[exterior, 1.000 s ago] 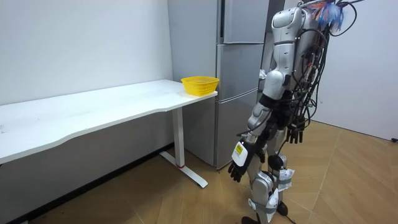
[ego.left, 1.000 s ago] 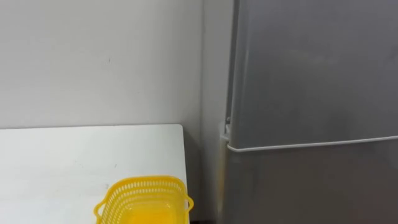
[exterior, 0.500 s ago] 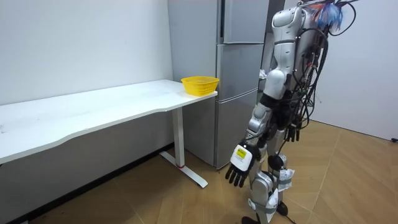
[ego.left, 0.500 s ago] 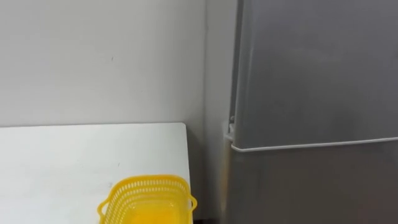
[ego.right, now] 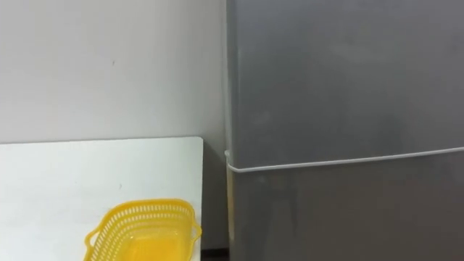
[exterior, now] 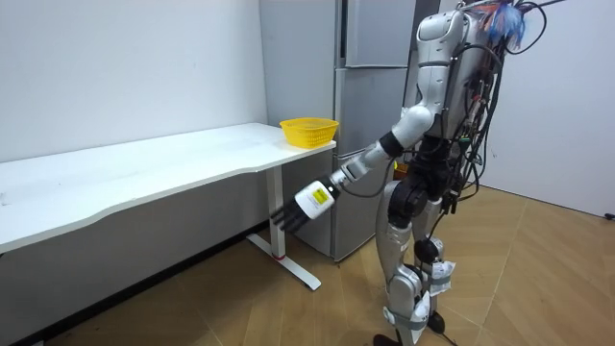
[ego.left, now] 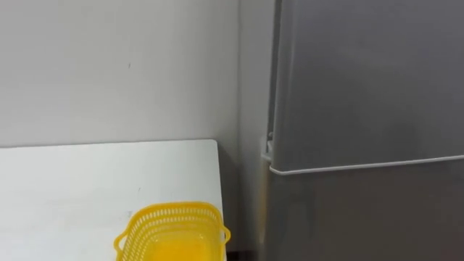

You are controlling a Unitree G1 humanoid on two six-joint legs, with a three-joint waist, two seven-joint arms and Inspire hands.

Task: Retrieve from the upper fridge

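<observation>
The grey fridge stands right in front of me, both doors closed. Its upper door (ego.left: 362,80) meets the lower door (ego.left: 362,217) at a pale seam. In the room view I stand facing the fridge (exterior: 370,96). My left hand (exterior: 303,204) is stretched forward and low, at about table-leg height, fingers straight and open, holding nothing and apart from the fridge. My right hand (exterior: 452,197) hangs by my hip on the room view's right, half behind my body.
A yellow mesh basket (ego.left: 174,232) sits at the corner of the white table (ego.left: 72,181) just left of the fridge, also seen from the room as the basket (exterior: 308,131). A white wall runs behind the table. Wooden floor lies around me.
My left arm has swung up and forward from hanging beside my thigh to reaching out below the table's end. The fridge doors have stayed closed.
</observation>
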